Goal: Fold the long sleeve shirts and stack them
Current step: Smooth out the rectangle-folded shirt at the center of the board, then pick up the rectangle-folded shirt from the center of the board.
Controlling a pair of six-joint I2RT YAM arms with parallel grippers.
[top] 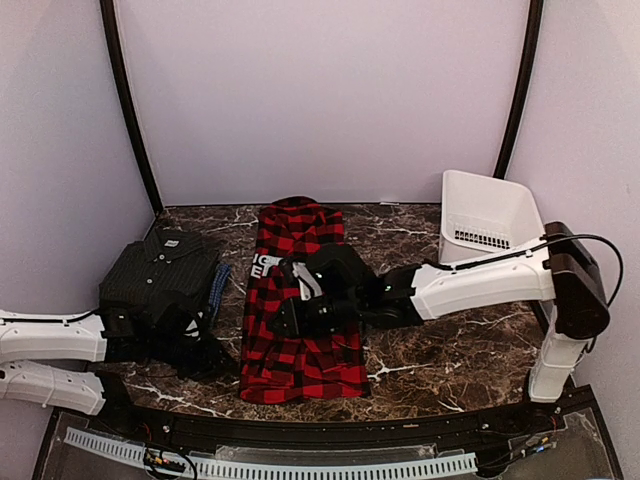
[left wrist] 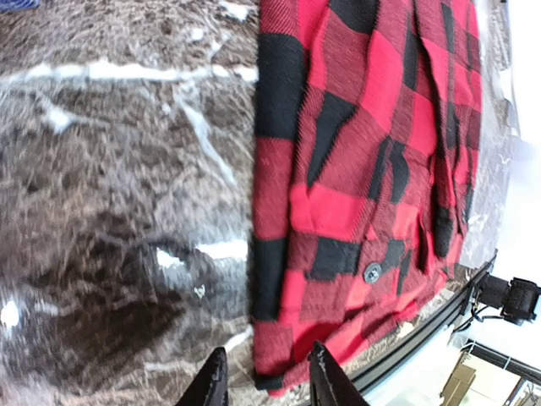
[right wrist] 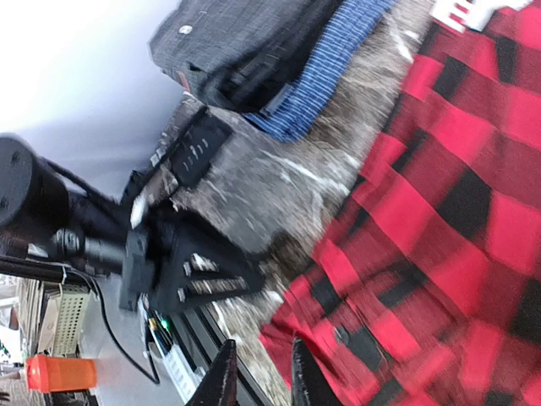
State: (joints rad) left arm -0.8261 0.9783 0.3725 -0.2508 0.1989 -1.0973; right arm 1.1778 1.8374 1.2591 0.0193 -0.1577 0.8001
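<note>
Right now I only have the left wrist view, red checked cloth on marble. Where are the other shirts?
Observer: The black shirt lies folded at the left of the table, the blue shirt peeking out along its right side.
Operator: Where's the right arm?
Observer: The right gripper hangs over the red checked shirt, fingers slightly apart, holding nothing.
Operator: And the basket?
Observer: The white basket stands at the far right corner, apart from the shirts.

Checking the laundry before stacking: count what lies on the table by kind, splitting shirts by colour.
Red-and-black checked shirt: 1
Black shirt: 1
Blue shirt: 1
White basket: 1
Total: 4
</note>
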